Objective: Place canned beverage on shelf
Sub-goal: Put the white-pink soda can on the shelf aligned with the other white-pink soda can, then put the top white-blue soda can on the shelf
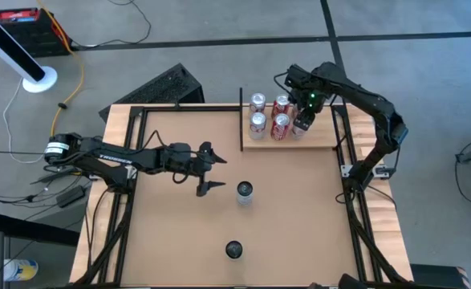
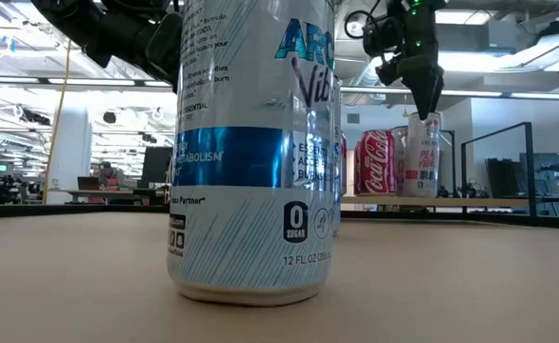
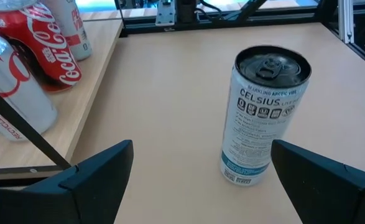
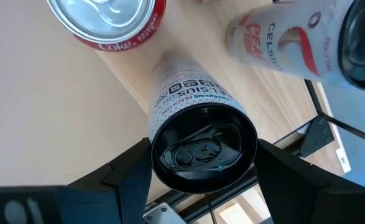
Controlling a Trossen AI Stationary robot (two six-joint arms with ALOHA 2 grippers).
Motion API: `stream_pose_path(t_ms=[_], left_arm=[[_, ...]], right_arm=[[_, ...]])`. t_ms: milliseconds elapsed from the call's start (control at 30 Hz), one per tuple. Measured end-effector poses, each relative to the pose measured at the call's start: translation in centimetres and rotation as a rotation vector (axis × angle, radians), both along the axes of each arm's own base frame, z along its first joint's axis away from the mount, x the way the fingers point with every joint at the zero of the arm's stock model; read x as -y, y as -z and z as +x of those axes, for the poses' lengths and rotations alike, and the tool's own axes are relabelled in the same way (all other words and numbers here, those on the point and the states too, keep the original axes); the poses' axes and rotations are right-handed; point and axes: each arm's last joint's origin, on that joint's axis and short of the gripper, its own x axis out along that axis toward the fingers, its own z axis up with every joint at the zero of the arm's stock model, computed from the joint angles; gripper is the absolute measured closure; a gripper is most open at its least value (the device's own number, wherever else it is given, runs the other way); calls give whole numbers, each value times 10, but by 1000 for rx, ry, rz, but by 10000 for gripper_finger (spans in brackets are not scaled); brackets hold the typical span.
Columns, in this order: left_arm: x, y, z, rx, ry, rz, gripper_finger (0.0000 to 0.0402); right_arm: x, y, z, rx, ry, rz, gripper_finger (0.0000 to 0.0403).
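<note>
Right gripper (image 4: 201, 163) clamping peach can (image 4: 198, 134) upright on shelf (image 1: 325, 136); left gripper (image 1: 211, 168), fingers apart, lining up with blue can (image 1: 245, 193).

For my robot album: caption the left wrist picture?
Open left gripper faces a Celsius can on the table.

Glossy metal can (image 3: 262, 115), grained-wood shelf (image 1: 315, 138)
</note>
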Motion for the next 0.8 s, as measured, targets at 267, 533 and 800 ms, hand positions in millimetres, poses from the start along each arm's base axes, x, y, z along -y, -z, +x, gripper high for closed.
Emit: stream_pose_path(t_ms=[267, 533, 800], left_arm=[[0, 1, 0, -8, 0, -2, 36], [0, 1, 0, -8, 0, 0, 36], [0, 1, 0, -13, 0, 0, 35]], right_arm=[[0, 2, -1, -20, 2, -16, 131], [1, 3, 0, -20, 2, -18, 55], [1, 3, 0, -19, 3, -18, 14]])
